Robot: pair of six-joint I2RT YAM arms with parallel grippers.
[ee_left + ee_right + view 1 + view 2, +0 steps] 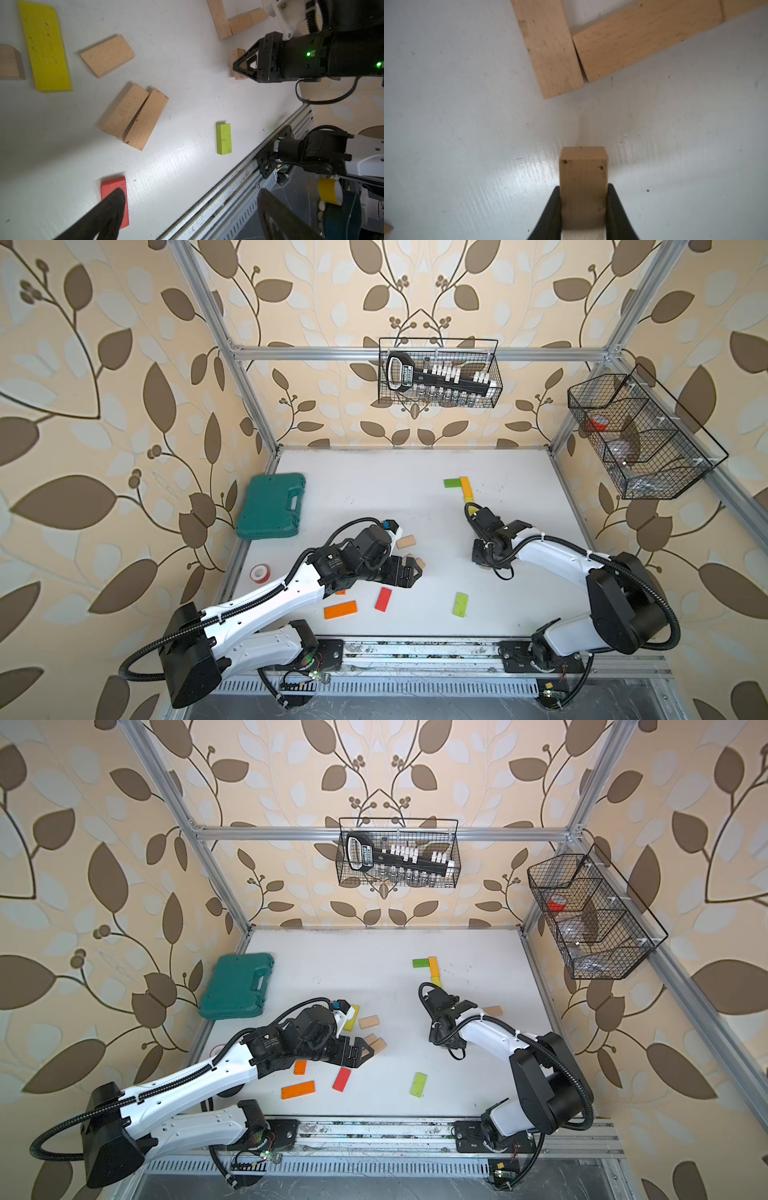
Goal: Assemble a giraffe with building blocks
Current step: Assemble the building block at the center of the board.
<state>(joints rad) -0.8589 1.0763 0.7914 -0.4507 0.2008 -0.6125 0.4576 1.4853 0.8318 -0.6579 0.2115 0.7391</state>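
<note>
Wire basket holding red tape (599, 421)

White-shelled arms (257, 605), black joints (623, 605), ribbed black cables (565, 541), green lights (308, 54), black fingers (550, 212)

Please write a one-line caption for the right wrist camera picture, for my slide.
Right gripper shut on a beige plank, with other beige planks lying on the white table beyond.

Right of centre in both top views, the right arm (540, 551) is hiding the gripped beige plank (583, 170); in the left wrist view, a blurred black finger (112, 207) is overlapping the red plank (113, 184).
</note>
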